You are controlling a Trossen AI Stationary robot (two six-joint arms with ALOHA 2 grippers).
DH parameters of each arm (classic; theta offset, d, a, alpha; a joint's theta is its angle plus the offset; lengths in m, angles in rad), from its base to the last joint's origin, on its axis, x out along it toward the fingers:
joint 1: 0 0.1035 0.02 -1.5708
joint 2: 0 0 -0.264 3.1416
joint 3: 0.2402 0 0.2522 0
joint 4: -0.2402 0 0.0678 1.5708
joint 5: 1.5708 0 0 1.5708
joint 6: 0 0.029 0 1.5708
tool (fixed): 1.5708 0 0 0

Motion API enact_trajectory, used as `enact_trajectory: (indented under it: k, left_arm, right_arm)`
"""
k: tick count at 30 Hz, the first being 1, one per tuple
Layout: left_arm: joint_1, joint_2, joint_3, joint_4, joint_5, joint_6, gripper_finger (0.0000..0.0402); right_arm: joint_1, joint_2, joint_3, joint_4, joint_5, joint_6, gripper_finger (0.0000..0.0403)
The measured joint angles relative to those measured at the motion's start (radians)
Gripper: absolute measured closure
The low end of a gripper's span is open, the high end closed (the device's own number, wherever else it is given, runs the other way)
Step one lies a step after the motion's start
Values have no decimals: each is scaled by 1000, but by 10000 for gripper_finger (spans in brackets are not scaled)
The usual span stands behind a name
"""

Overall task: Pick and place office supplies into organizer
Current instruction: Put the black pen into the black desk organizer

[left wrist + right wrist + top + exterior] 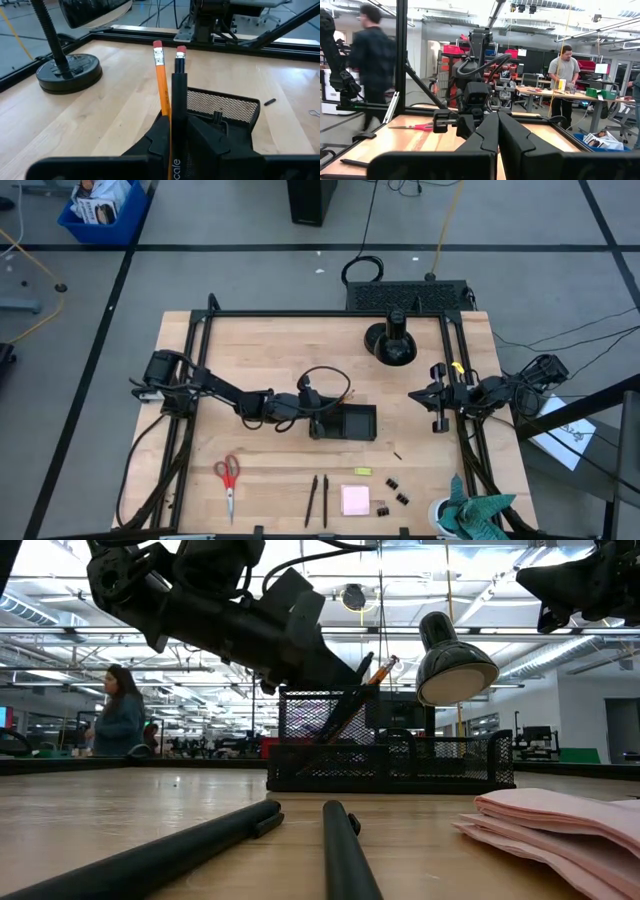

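The black mesh organizer (345, 423) stands mid-table. My left gripper (315, 412) is at its left end, low over it. An orange pencil and a black one with red erasers rise straight ahead of it in the left wrist view. In the low view a pencil (362, 690) leans in the organizer's tall compartment, eraser end up. Red-handled scissors (228, 477), two dark pens (318, 500), a pink sticky pad (355, 500), a yellow-green eraser (363, 471) and black binder clips (397, 495) lie near the front edge. My right gripper (438, 395) waits shut at the right side.
A black lamp on a round base (392, 340) stands at the back, right of centre. A teal-green cloth (475, 515) sits at the front right corner. A black frame (300, 313) borders the table. People move in the room behind.
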Motion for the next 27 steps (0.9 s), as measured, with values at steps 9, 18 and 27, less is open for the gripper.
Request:
enact_trajectory:
  k: [9, 18, 27]
  left_arm:
    - [-2, -2, 0, 7, 0, 6, 276]
    - [-67, -111, 150, -364, -125, -48, 257]
    - [-247, -32, 573, -1150, -180, -431, 284]
  right_arm:
    - [0, 0, 0, 0, 0, 0, 403]
    - [0, 0, 0, 0, 21, 0, 402]
    - [0, 0, 0, 1, 48, 3, 399]
